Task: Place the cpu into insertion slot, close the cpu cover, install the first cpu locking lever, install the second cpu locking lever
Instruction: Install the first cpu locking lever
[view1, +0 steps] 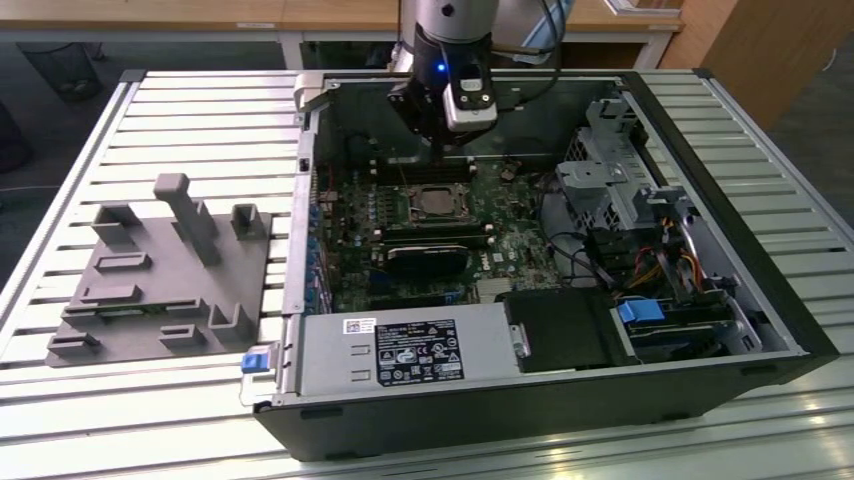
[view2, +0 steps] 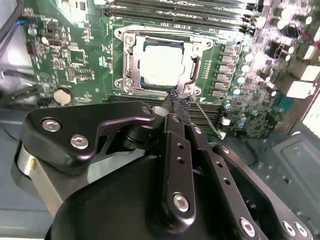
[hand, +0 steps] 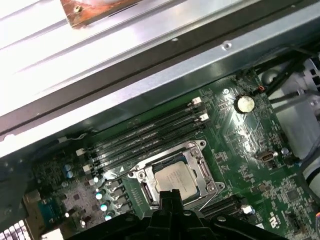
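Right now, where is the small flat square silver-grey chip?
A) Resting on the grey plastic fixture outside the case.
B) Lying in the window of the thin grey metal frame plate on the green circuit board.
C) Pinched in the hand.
B: in both wrist views the silver-grey chip lies flat within the window of the grey frame plate, with the hand close by the frame's corner.

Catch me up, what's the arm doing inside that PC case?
The arm's gripper hangs, shut, right at the edge of the insertion slot on the green motherboard. The cpu already sits in it, with the cpu cover lying flat around it. A thin wire locking lever beside the gripper tips sticks out from the socket and looks not yet latched.
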